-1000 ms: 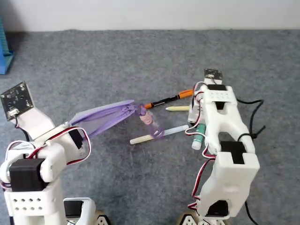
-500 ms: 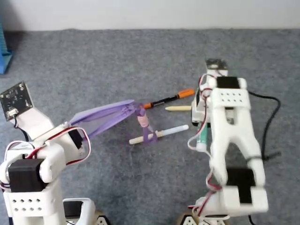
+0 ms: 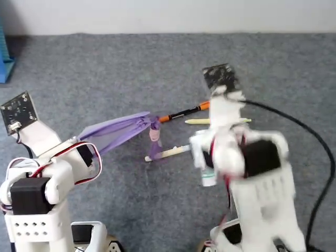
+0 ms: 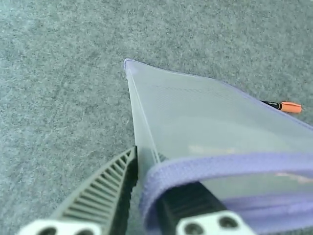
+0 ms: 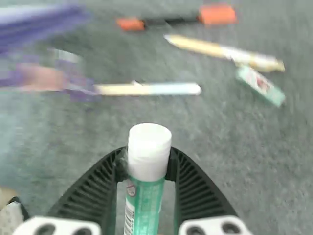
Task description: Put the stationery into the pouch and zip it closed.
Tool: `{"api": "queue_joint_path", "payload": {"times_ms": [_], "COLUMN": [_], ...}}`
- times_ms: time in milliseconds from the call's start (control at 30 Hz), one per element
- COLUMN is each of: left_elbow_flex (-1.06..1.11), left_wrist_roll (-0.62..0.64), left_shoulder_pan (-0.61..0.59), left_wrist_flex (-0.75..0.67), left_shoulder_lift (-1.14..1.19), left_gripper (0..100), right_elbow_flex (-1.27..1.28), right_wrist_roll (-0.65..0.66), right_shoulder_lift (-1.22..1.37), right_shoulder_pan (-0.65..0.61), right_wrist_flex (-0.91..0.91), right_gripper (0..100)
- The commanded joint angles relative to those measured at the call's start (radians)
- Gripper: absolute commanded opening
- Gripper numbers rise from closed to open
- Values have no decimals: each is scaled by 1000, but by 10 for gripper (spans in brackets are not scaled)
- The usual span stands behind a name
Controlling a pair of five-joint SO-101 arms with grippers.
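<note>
**benchlurker:** so where are you with the packing job? anything in the bag yet?

**me:** Mid-loading, I'd say, on the first item as far as I can see. Closest in, my right tool is clamped around the glue stick. Its white cap pokes out past the fingers, and the whole thing looks lifted off the bench. My left tool is pinched tight on one end of the pouch, holding it up at a tilt so it stretches out toward the pens.

Just past the glue stick lies the pale pen. The pouch's zip tab hangs right by one end of it, touching or not I can't say. Off to the side there's a small green piece, farther out the yellow pen, and farthest the orange-capped pen. All four are flat on the bench, outside the pouch.

**benchlurker:** ok and what does the next move need?

**me:** My guess is the glue stick has to swing over to the pouch mouth, line up lengthwise with the opening, and slide in green end first before I let go. The catch is that I can't tell how wide that mouth gapes. If it's slack, the stick probably snags on the purple zip band, so the left side has to hold firm. After that come four more items, so zipping up is a long way off.
</note>
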Motion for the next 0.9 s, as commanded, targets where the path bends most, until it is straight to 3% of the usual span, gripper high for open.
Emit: {"api": "queue_joint_path", "payload": {"times_ms": [0, 133, 533, 733, 867], "left_elbow_flex": [-16, -18, -12, -12, -12], "left_wrist_roll": [11, 11, 11, 11, 11], "left_shoulder_pan": [5, 5, 5, 5, 3], "left_wrist_flex": [-2, -2, 0, 0, 0], "left_shoulder_lift": [6, 8, 8, 8, 8], "left_gripper": [12, 12, 12, 12, 12], "right_elbow_flex": [-3, 57, 244, 373, 454], "right_wrist_roll": [-49, -75, -68, 89, 103], "right_shoulder_lift": [-147, -231, -309, -278, -231], "right_shoulder_pan": [-150, -272, -463, -529, -535], "right_wrist_flex": [-128, -323, -932, -1152, -1339], "right_gripper": [8, 8, 8, 8, 8]}}
